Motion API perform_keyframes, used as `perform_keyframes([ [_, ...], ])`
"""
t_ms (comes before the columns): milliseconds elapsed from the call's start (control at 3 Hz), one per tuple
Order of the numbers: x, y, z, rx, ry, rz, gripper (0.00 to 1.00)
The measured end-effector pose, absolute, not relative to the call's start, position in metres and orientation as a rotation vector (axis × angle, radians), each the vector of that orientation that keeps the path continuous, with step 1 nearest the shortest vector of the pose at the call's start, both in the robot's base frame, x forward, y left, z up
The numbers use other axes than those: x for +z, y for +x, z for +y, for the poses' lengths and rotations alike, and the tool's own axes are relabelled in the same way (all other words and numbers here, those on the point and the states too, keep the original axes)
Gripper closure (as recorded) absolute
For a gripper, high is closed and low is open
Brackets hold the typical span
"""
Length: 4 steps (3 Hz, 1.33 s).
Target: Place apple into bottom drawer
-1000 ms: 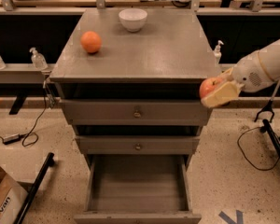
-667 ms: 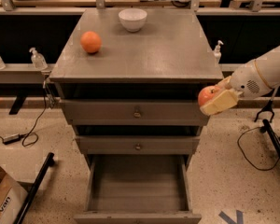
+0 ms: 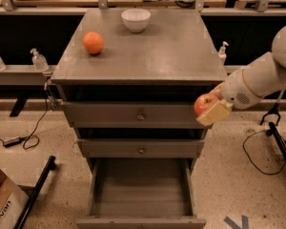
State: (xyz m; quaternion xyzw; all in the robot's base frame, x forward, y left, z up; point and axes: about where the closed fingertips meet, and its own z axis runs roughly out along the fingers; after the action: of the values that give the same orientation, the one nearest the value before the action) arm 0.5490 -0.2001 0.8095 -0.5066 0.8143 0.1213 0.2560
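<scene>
The apple [image 3: 203, 103] is small, red-orange with a yellowish patch. My gripper [image 3: 209, 108] is shut on the apple and holds it in the air off the cabinet's front right corner, level with the top knobbed drawer. The bottom drawer [image 3: 139, 221] stands pulled open below and to the left of the gripper; its grey inside shows nothing in it. My white arm [image 3: 262, 78] reaches in from the right.
An orange [image 3: 93, 43] and a white bowl [image 3: 136, 19] sit on the grey cabinet top [image 3: 148, 56]. Two knobbed drawers [image 3: 140, 114] are closed. A cardboard box [image 3: 2, 206] and a black bar lie on the floor at left; cables and a stand are at right.
My gripper has moved down and to the left with the apple, from the cabinet top's edge to the level of the top drawer front.
</scene>
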Motion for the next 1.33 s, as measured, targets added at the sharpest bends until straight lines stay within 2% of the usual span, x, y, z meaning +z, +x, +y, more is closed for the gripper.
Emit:
perform_keyframes([
  [333, 0.747, 0.525, -0.192, 0.202, -1.393, 2.292, 1.00],
  [667, 0.689, 0.507, -0.189, 0.157, -1.390, 2.385, 1.00],
  [1333, 0.554, 0.497, -0.198, 0.222, -1.203, 2.597, 1.00],
])
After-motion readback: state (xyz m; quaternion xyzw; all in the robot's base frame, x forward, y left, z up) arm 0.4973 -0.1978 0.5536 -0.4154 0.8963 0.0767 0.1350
